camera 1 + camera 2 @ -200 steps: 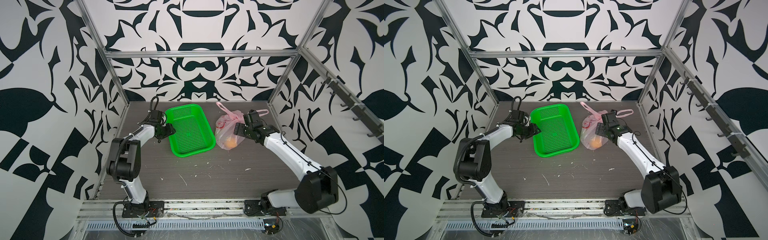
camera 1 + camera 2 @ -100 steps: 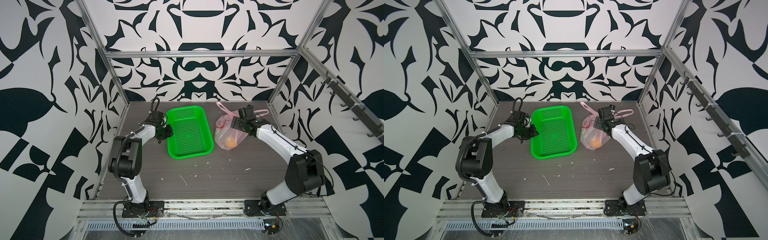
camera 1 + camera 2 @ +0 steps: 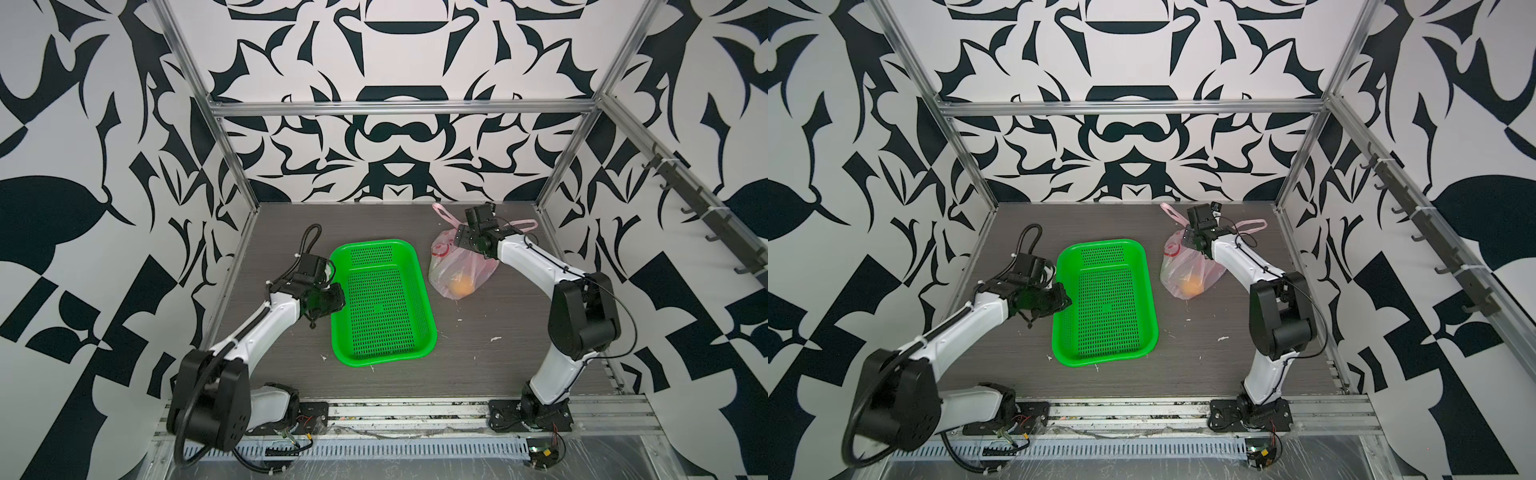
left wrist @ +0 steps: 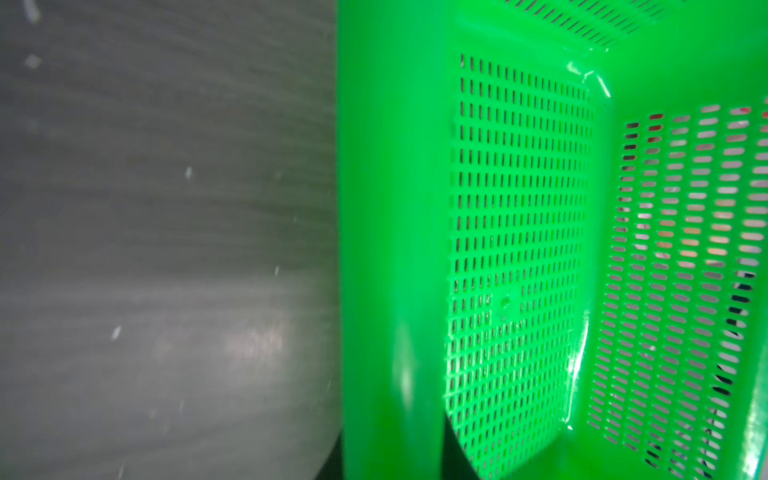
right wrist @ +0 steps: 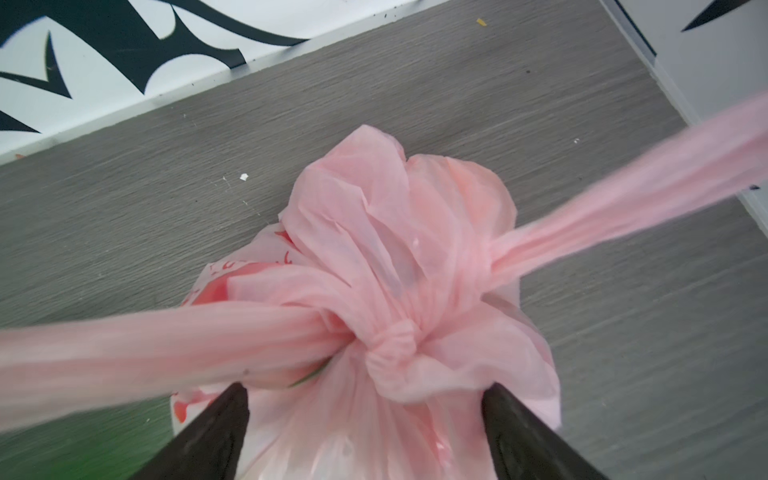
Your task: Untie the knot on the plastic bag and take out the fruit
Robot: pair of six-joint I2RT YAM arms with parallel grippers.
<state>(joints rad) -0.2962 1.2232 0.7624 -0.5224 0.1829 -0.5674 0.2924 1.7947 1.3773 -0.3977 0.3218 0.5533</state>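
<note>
The pink plastic bag (image 3: 451,266) (image 3: 1181,266) lies at the back right of the table, and one orange fruit (image 3: 461,286) (image 3: 1192,286) shows through it. Its knot (image 5: 392,345) sits tied between two loop handles (image 5: 124,345) that stretch out to either side. My right gripper (image 3: 463,240) (image 3: 1194,241) (image 5: 366,388) hangs open just over the knot, one finger on each side of the bag's neck. My left gripper (image 3: 334,297) (image 3: 1065,299) (image 4: 392,461) is shut on the left rim of the green basket (image 3: 419,266) (image 3: 1144,266) (image 4: 390,208).
The basket holds nothing and stands mid-table, left of the bag. Small white crumbs (image 3: 494,338) dot the grey table. Metal frame posts (image 3: 561,166) mark the back corners, close behind the bag. A rail of hooks (image 3: 706,216) runs along the right wall.
My left gripper closed on the basket's rim and the basket swung straighter. My right arm moved back over the bag's top, with its elbow raised, and stayed open.
</note>
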